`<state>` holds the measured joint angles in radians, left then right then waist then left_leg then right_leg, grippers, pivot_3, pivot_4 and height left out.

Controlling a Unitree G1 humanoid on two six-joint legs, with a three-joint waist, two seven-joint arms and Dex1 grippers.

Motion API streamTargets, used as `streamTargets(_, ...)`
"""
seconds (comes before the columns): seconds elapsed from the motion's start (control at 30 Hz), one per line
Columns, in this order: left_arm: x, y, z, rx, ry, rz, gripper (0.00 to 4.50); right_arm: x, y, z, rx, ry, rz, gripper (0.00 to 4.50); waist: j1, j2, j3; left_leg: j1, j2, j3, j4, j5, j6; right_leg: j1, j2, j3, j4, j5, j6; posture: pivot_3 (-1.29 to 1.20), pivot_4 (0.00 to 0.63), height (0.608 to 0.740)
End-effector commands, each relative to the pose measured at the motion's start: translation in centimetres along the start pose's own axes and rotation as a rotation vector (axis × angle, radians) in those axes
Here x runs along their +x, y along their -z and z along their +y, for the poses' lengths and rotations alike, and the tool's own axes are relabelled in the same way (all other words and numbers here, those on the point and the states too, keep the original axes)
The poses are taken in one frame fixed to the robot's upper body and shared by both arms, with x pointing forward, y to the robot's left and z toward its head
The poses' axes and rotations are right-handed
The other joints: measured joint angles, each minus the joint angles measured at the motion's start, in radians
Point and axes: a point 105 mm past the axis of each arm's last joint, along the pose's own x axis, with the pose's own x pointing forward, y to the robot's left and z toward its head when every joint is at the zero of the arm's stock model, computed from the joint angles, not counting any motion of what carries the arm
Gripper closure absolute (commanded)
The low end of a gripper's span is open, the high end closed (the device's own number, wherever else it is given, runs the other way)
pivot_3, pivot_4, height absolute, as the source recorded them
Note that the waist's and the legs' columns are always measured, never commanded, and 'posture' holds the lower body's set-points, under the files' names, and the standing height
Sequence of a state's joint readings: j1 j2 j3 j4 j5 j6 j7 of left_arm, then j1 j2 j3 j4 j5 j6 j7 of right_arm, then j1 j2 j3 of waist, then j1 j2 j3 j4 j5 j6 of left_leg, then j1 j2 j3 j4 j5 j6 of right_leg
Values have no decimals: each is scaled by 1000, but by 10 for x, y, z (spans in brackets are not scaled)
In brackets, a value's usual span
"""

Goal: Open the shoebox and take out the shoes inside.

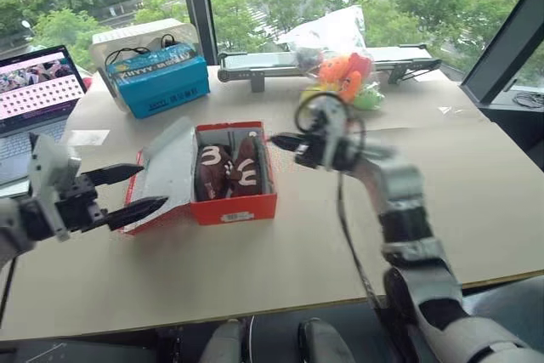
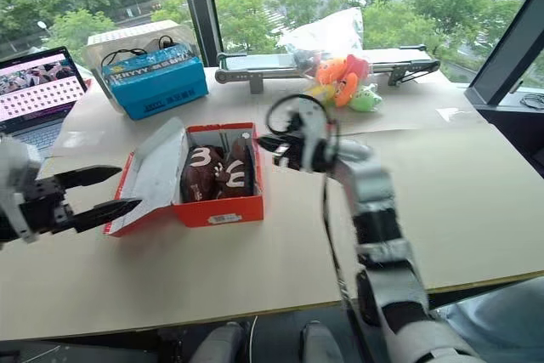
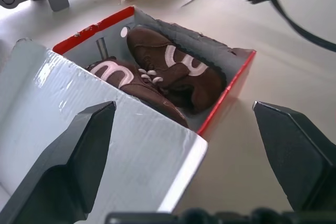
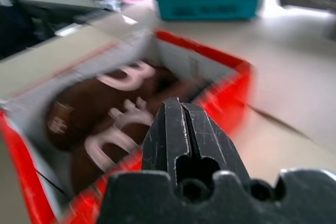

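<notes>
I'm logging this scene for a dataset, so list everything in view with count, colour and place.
shoebox: 1, red, table centre, lid open leftward
shoes: 2, dark brown, inside shoebox
blue box: 1, back left
plush toys: a few, orange, yellow, green, back centre
laptop: 1, far left, open
table: 1, tan
left gripper: 1, black, open, left of lid
right gripper: 1, black, shut, right of shoebox

Shoebox (image 1: 235,208) is red cardboard with glossy white lining; shoes (image 3: 173,74) look matt brown suede; table (image 1: 476,184) is matt.
</notes>
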<state>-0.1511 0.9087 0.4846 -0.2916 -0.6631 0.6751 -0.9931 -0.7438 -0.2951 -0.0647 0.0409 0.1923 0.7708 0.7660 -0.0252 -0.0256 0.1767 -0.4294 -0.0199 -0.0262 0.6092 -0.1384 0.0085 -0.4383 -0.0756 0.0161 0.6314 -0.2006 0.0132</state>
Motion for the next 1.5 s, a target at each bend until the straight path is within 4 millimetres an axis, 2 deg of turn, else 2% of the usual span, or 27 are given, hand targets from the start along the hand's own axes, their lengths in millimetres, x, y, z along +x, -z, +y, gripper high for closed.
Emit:
streamTargets(0.03,22,4,4,48,44,-17,0,-15,-14,6,-47,86,-15,4457,-11,0,0,0,0,1,0,2,3,0,1,0,0,0,0,0,150,740)
streamTargets(0.1,32,7,10,48,55,-25,0,-13,-10,13,-61,110,14,4457,-18,0,0,1,2,2,0,4,6,1,2,1,0,0,0,0,150,740)
streamTargets(0.23,48,11,22,56,67,-29,0,1,-12,43,-89,100,33,4457,-22,-1,0,0,2,5,0,4,6,0,4,1,0,0,0,0,150,740)
streamTargets(0.33,52,12,30,63,70,-30,0,6,-15,50,-83,135,38,4457,-19,-1,-1,-1,2,5,1,3,7,0,4,1,0,0,1,0,150,740)
streamTargets(0.47,57,9,31,78,86,-35,0,10,-21,67,-108,144,49,3401,-15,-2,-1,-2,0,4,3,3,7,0,1,0,-1,1,2,0,150,740)
streamTargets(0.6,56,10,31,81,95,-34,0,18,-25,79,-103,141,56,2053,-15,-3,-2,-2,0,2,3,3,7,0,1,0,-1,1,3,0,150,740)
streamTargets(0.7,58,11,30,83,96,-33,0,31,-31,95,-125,86,56,1085,-16,-3,-2,-2,1,2,3,3,7,0,1,0,-1,1,3,0,150,740)
streamTargets(0.73,58,12,29,82,98,-32,0,40,-35,104,-147,47,56,883,-18,-3,-2,-2,1,2,3,3,7,0,1,0,-1,1,3,0,150,740)
streamTargets(0.77,59,12,28,82,100,-31,0,48,-36,111,-168,18,61,397,-21,-3,-2,-2,1,2,3,3,7,0,1,0,-1,1,3,0,150,740)
streamTargets(0.93,59,10,24,84,106,-32,0,71,-30,115,-173,-33,102,397,-21,-4,-2,-1,1,2,2,3,7,0,3,0,-1,1,2,0,150,740)
streamTargets(1.1,52,11,22,86,93,-23,0,81,-8,108,-136,-36,155,397,-17,-5,-3,-2,0,2,3,3,7,0,0,0,-1,2,4,0,150,740)
streamTargets(1.3,47,9,17,81,86,-23,0,80,5,94,-137,-2,181,397,-18,-6,-3,-2,0,2,3,3,7,0,1,0,-1,2,4,0,150,740)
streamTargets(1.5,48,15,14,74,86,-8,0,81,10,99,-125,-21,190,397,-18,-6,-3,-2,0,2,3,3,7,0,1,0,-1,2,4,0,150,740)
